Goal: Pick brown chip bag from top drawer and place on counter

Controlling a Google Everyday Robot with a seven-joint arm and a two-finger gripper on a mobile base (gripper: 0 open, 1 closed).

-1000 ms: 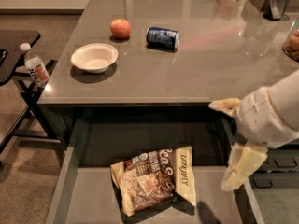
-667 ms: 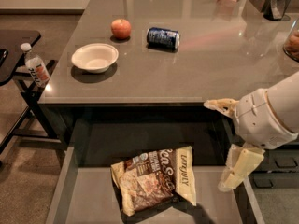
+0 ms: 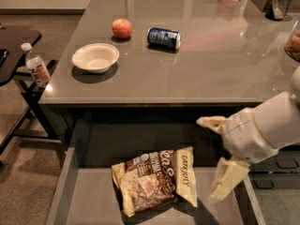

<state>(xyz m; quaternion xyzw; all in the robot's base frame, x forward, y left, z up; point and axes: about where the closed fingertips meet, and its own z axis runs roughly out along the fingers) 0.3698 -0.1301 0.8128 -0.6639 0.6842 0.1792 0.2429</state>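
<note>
The brown chip bag (image 3: pixel 154 179) lies flat on the bottom of the open top drawer (image 3: pixel 89 196), near its middle. My gripper (image 3: pixel 216 154) hangs at the right of the drawer, just below the counter's front edge, to the right of the bag and apart from it. Its two cream fingers are spread wide, one finger (image 3: pixel 211 122) up near the counter edge, the other (image 3: pixel 226 178) lower beside the bag. It holds nothing. The counter (image 3: pixel 197 69) stretches behind the drawer.
On the counter stand a white bowl (image 3: pixel 95 57), a red apple (image 3: pixel 122 28) and a blue soda can (image 3: pixel 164 37) on its side. A black side table (image 3: pixel 14 46) with a water bottle (image 3: pixel 35 65) stands at the left. Dark items sit at the counter's far right.
My gripper and arm have shifted a little to the left, toward the bag. The bag has not moved.
</note>
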